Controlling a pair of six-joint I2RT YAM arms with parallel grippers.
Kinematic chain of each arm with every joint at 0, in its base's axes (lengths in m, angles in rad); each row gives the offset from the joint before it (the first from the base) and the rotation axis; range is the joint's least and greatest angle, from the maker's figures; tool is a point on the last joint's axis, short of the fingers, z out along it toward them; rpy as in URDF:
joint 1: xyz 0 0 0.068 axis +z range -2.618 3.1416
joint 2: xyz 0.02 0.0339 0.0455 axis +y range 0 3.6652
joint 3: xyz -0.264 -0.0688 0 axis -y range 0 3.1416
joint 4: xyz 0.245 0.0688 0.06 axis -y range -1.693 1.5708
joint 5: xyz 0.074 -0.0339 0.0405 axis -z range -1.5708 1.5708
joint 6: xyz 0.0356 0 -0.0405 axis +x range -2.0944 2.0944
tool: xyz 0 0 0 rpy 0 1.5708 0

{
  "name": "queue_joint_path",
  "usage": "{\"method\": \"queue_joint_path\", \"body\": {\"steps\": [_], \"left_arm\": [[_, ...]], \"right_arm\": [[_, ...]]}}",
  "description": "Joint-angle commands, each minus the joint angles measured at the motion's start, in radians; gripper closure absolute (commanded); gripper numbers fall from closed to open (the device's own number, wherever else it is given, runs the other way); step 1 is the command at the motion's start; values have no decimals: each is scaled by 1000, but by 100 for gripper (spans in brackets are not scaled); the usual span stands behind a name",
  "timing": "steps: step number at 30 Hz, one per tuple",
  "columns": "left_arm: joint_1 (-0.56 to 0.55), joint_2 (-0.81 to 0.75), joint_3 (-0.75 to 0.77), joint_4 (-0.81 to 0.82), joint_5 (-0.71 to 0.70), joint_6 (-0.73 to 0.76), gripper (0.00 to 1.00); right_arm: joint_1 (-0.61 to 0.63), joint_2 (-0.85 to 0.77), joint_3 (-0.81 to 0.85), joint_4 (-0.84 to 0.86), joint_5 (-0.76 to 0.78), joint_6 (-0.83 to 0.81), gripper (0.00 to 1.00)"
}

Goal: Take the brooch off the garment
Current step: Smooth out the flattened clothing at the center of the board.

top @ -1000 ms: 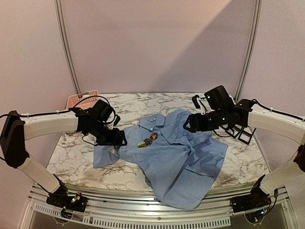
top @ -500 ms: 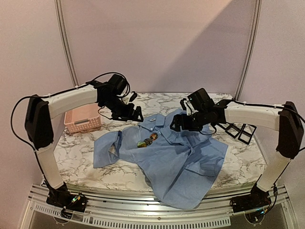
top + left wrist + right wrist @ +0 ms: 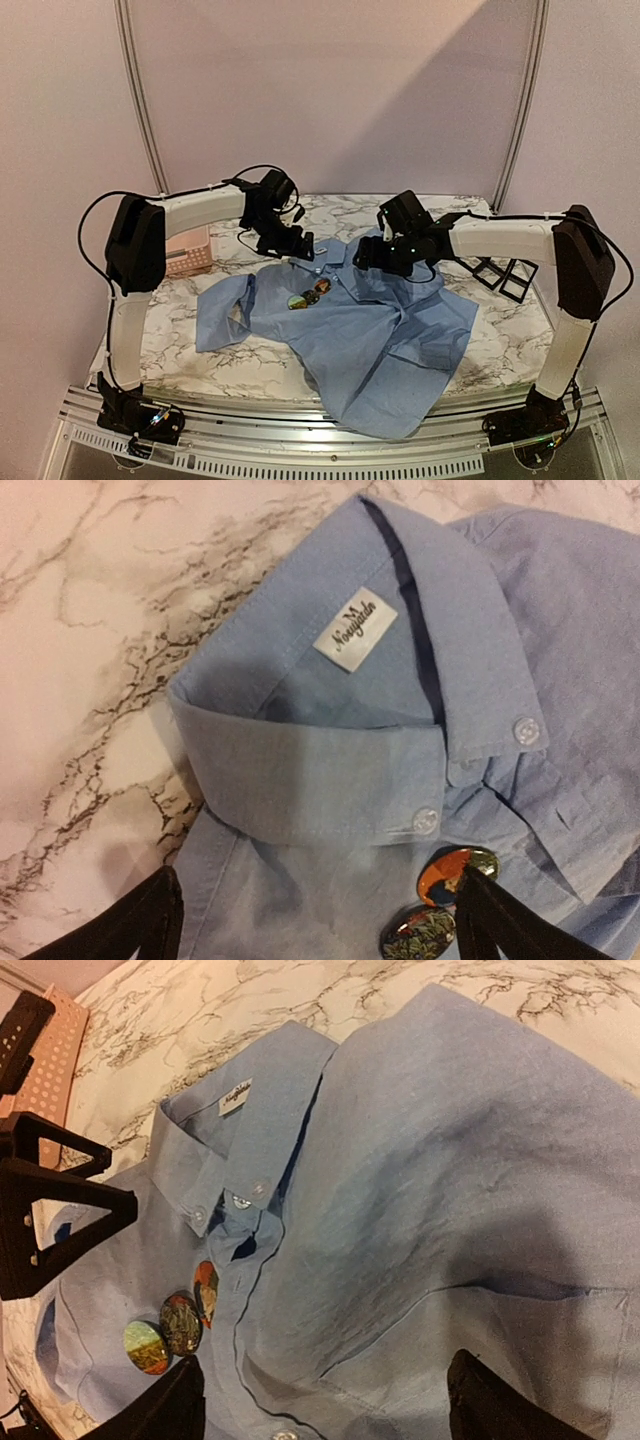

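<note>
The light blue shirt [image 3: 370, 330] lies spread on the marble table, collar at the back. Three oval brooches [image 3: 308, 295] sit in a row on its chest left of the placket; they also show in the right wrist view [image 3: 180, 1322], and two of them in the left wrist view [image 3: 440, 900]. My left gripper [image 3: 296, 247] is open above the collar [image 3: 330, 710], its right finger over the brooches' edge. My right gripper [image 3: 372, 258] is open above the shirt's right chest [image 3: 420, 1210], holding nothing.
A pink plastic basket [image 3: 185, 252] stands at the back left, partly behind the left arm. Black open frames [image 3: 505, 275] stand at the back right. The shirt's hem hangs over the table's front edge [image 3: 380, 415].
My left arm has swung from the shirt's left sleeve up and right to the collar. My right gripper has moved left over the shirt's chest. The shirt and brooches have not moved.
</note>
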Motion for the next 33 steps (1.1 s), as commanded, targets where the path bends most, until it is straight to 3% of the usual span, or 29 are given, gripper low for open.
{"method": "queue_joint_path", "body": {"steps": [1,7,14,17,20,24,33], "left_arm": [[8,44,33,16,-31,4,9],[9,95,61,37,-30,-1,28],[9,151,115,36,-60,-5,32],[9,169,130,33,-65,-15,50],[10,172,128,42,-78,-24,75],[23,166,109,53,-91,-39,97],[123,44,-3,213,-9,-106,100]], "right_arm": [[-12,35,17,36,47,22,24],[-15,69,16,76,38,29,38],[-15,106,14,109,13,24,63],[-16,111,8,124,16,18,72],[-19,111,0,141,15,12,85],[-26,115,-3,163,4,3,98],[-77,149,19,204,10,-74,100]]}}
